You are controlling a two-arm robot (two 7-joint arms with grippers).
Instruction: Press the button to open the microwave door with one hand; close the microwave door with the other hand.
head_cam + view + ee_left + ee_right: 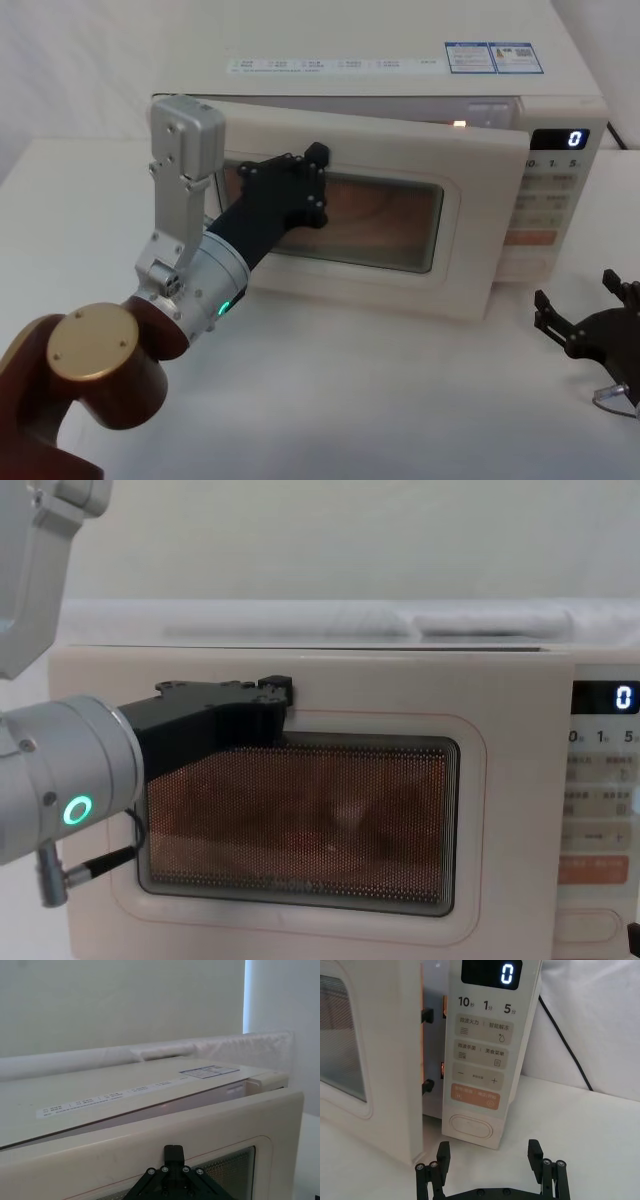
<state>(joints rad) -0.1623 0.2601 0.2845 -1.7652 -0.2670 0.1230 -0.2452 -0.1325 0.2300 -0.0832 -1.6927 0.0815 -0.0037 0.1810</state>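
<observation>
The cream microwave stands at the back of the white table, its display reading 0. The microwave door hangs ajar, its right edge out from the body with a lit gap behind it. My left gripper is shut, and its tip rests against the door's face just above the middle of the window's top edge. My right gripper stands open low over the table before the control panel, a short way back from the wide cream button. Nothing is between its fingers.
An orange key and pale labelled keys sit above the button. A black power cable runs down behind the microwave's right side. White table surface stretches in front of the oven, with a white wall behind.
</observation>
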